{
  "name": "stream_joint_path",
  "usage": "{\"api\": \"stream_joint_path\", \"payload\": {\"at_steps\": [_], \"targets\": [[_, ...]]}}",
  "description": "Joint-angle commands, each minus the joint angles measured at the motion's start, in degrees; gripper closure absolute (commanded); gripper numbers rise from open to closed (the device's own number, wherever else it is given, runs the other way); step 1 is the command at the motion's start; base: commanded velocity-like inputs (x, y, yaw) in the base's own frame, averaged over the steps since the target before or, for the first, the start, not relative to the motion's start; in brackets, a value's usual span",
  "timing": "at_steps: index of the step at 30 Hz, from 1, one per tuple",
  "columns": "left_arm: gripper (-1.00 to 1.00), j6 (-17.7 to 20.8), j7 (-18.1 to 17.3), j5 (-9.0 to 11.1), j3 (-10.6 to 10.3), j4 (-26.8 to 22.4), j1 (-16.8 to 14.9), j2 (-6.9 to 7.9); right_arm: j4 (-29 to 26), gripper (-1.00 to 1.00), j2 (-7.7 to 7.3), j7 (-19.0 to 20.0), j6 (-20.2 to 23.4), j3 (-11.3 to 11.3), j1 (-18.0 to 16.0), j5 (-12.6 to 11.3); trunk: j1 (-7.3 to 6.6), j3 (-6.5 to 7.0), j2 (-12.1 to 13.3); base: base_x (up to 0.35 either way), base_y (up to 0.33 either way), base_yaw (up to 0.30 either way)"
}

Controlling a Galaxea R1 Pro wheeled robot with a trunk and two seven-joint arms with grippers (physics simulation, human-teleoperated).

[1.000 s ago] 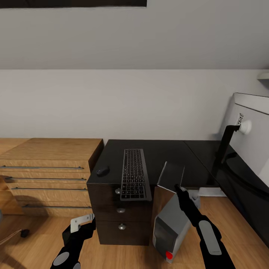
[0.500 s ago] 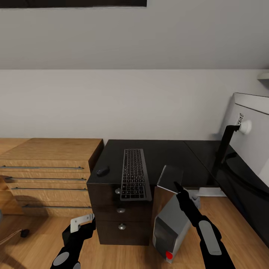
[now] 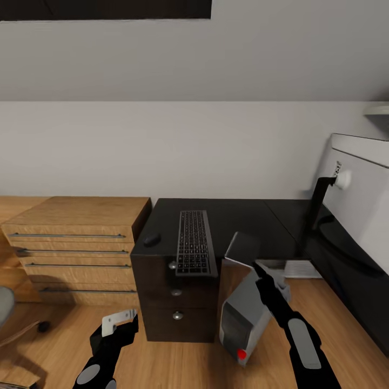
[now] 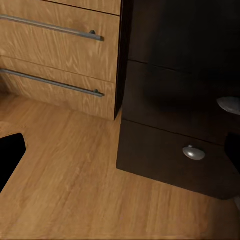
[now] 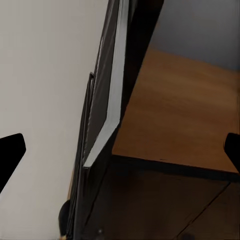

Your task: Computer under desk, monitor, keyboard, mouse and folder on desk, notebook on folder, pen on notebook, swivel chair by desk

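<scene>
Keyboard (image 3: 195,243) and mouse (image 3: 152,239) lie on the black table (image 3: 243,216). The keyboard's near end sticks out a little over the table's front edge, and the mouse sits just beside it, toward the wooden dresser (image 3: 75,243). The monitor (image 3: 359,189) stands at the far right and is cut off by the picture's edge, so just its white back and dark stand show. The computer (image 3: 246,319) stands upright on the wooden floor (image 3: 178,362) in front of the table, beside the drawer block. Its top is partly hidden by the right arm.

The right claw (image 3: 258,270) is up by the computer's top edge. Its fingertips (image 5: 11,150) are far apart in the right wrist view, with nothing gripped between them, so it is wide open. The left claw (image 3: 120,320) hangs low over the floor, empty. Both dark fingertips peek in at the left wrist view's side edges, far apart, so it is wide open. A bit of the swivel chair (image 3: 6,308) shows at the left edge, mostly cut off.
</scene>
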Motion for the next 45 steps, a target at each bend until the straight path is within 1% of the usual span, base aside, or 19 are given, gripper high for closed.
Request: {"api": "stream_joint_path", "payload": {"at_steps": [1, 6, 10, 14, 17, 18, 25, 29, 30, 31, 32, 33, 35, 37, 39, 40, 41, 43, 45], "targets": [[-1.0, 0.14, 0.43, 0.54, -0.07, -0.08, -0.01, 0.01, -0.05, -1.0, 0.07, 0.12, 0.53, -0.27, -0.05, -0.39, -0.04, -0.04, -0.03, -0.305, 0.0, 0.0], [-1.0, 0.14, 0.42, 0.54, -0.07, -0.05, -0.01, 0.01, -0.41, -1.0, -0.05, 0.27, -0.32, -0.44, -0.05, -0.4, -0.04, -0.04, -0.03, -0.109, 0.0, 0.0], [-1.0, 0.2, 0.43, 0.56, -0.07, -0.05, -0.01, 0.01, -2.24, -1.0, -0.09, 0.42, -0.98, -0.6, -0.05, -0.4, -0.92, 0.68, 1.58, -0.012, 0.0, 0.0], [-1.0, 0.16, 0.43, 0.55, -0.07, 0.19, -0.01, -0.05, -5.82, -1.0, -0.1, 0.54, -1.11, -0.68, -0.01, -0.33, -1.79, 1.39, 3.18, -0.004, 0.0, 0.0], [-1.0, 0.1, 0.47, 0.5, -0.18, 1.46, -0.01, -0.1, -9.24, -1.0, -0.17, 0.44, -1.15, -0.74, 0.16, -0.17, -2.45, 1.93, 4.39, -0.001, 0.0, 0.0], [-1.0, 0.07, 0.48, 0.48, -0.2, 2.68, -0.01, -0.09, -10.79, -1.0, -0.42, 0.33, -1.16, -0.82, 0.68, -0.06, -2.67, 2.11, 4.79, 0.0, 0.0, 0.0], [-1.0, 0.17, 0.64, 0.53, -0.17, 6.41, -0.01, -0.11, -14.76, -1.0, -1.89, -0.24, -1.11, -0.89, 2.41, 0.18, -4.21, 3.37, 7.59, 0.0, 0.0, 0.0], [-1.0, 0.21, 0.6, 0.54, -0.16, 8.55, -0.06, -0.18, -16.69, -1.0, -2.83, -1.8, -0.82, -0.88, 2.99, 1.1, -5.09, 4.09, 9.2, 0.0, 0.0, 0.0], [-1.0, 0.21, 0.55, 0.54, -0.16, 8.97, -0.07, -0.2, -17.02, -1.0, -3.38, -2.23, -0.66, -0.85, 3.09, 1.61, -5.31, 4.27, 9.6, 0.0, 0.0, 0.0], [-1.0, 0.2, 0.44, 0.54, -0.18, 9.77, -0.08, -0.25, -17.51, -1.0, -4.88, -2.88, -0.21, -0.71, 3.23, 2.91, -5.53, 4.45, 10.0, 0.0, 0.0, 0.0], [-1.0, 0.19, 0.26, 0.56, -0.21, 12.12, -0.09, -0.24, -18.09, -1.0, -8.34, -3.59, 0.86, -0.16, 3.39, 5.23, -5.75, 4.62, 10.4, 0.0, 0.0, 0.0], [-1.0, 0.19, 0.27, 0.6, -0.17, 13.58, -0.09, -0.19, -18.22, -1.0, -9.12, -3.73, 1.06, 0.13, 3.42, 5.72, -5.97, 4.8, 10.8, 0.0, 0.0, 0.0], [-1.0, 0.15, 0.31, 0.64, -0.09, 15.52, -0.1, -0.13, -18.3, -1.0, -9.71, -3.82, 1.21, 0.33, 3.44, 6.07, -6.41, 5.16, 11.61, 0.0, 0.0, 0.0], [-1.0, -0.22, 0.29, 0.71, 0.15, 21.41, -0.1, 0.07, -18.39, -1.0, -11.62, -3.92, 1.64, 0.61, 3.46, 6.57, -6.85, 5.52, 12.41, 0.0, 0.0, 0.0], [-1.0, -0.41, 0.26, 0.68, 0.2, 23.87, -0.1, 0.09, -18.32, -1.0, -12.76, -3.96, 2.21, 0.92, 3.46, 6.73, -7.29, 5.88, 13.21, 0.0, 0.0, 0.0], [-1.0, -0.96, 0.21, 0.65, 0.22, 26.8, -0.1, 0.07, -18.21, -1.0, -14.75, -4.12, 3.75, 2.35, 3.43, 7.57, -7.51, 6.06, 13.61, 0.0, 0.0, 0.0], [-1.0, -1.72, 0.2, 0.64, 0.24, 28.04, -0.1, 0.05, -18.03, -1.0, -16.02, -4.32, 4.64, 3.85, 3.37, 8.96, -7.72, 6.24, 14.01, 0.0, 0.0, 0.0], [-1.0, -2.77, 0.18, 0.65, 0.26, 28.91, -0.1, 0.03, -17.7, -1.0, -16.99, -4.96, 5.14, 5.44, 3.21, 11.17, -8.16, 6.6, 14.81, 0.0, 0.0, 0.0], [-1.0, -3.91, 0.15, 0.68, 0.23, 29.76, -0.1, 0.03, -16.7, -1.0, -17.62, -6.29, 5.31, 6.69, 2.85, 14.22, -8.6, 6.96, 15.62, 0.0, 0.0, 0.0]]}}
